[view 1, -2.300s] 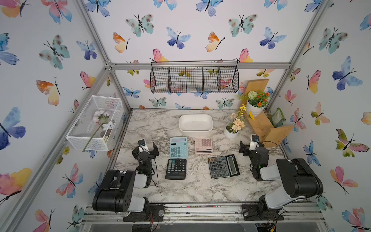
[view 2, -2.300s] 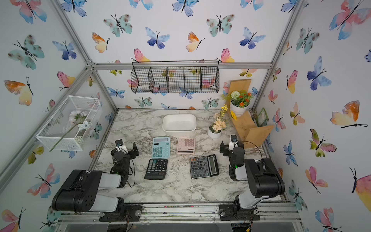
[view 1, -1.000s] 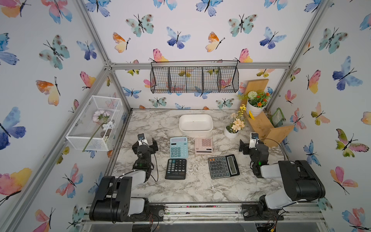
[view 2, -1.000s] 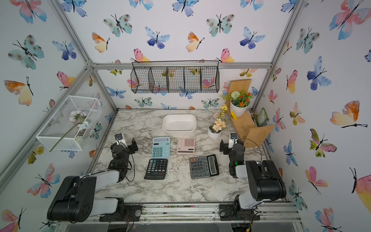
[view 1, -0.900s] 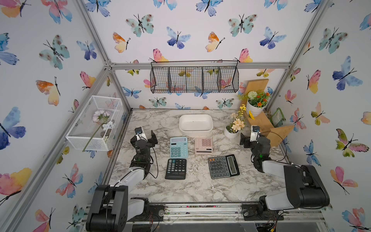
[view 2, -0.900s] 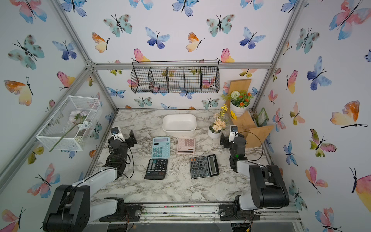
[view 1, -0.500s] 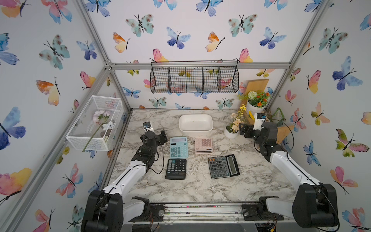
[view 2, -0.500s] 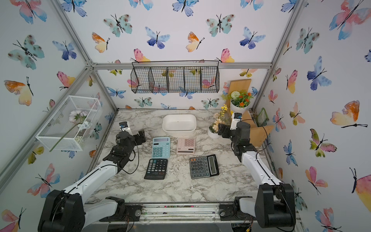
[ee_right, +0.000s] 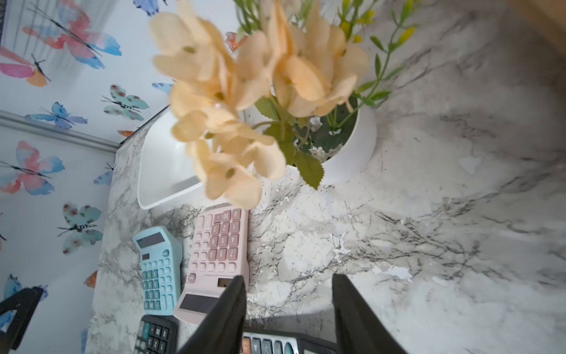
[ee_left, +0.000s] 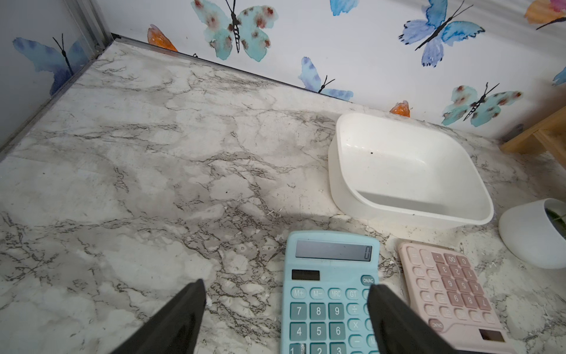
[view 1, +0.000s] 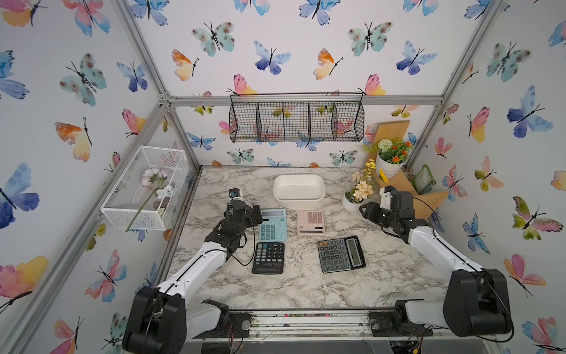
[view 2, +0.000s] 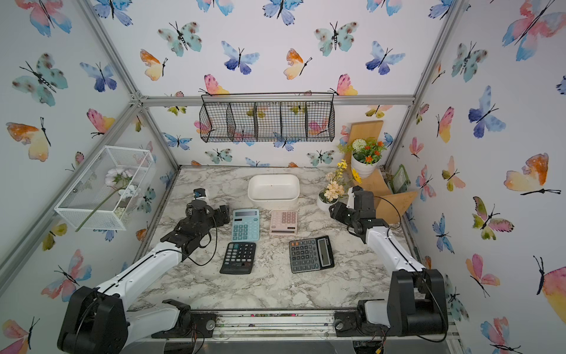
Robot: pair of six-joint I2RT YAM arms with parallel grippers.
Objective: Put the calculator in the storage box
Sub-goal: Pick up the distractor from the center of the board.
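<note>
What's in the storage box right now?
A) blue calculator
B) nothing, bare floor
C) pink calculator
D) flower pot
B: the storage box shows only its bare white floor; the blue calculator and the pink calculator lie on the table just in front of it.

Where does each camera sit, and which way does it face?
Top views: high at the front, facing down and back; marbled table, left arm, right arm show.
Left wrist: on that arm, facing the shallow white plastic tub, light blue calculator; left gripper shows.
Right wrist: on that arm, facing the white pot of cream flowers; right gripper shows.
Shared: both wrist views show the tub and pink calculator.
</note>
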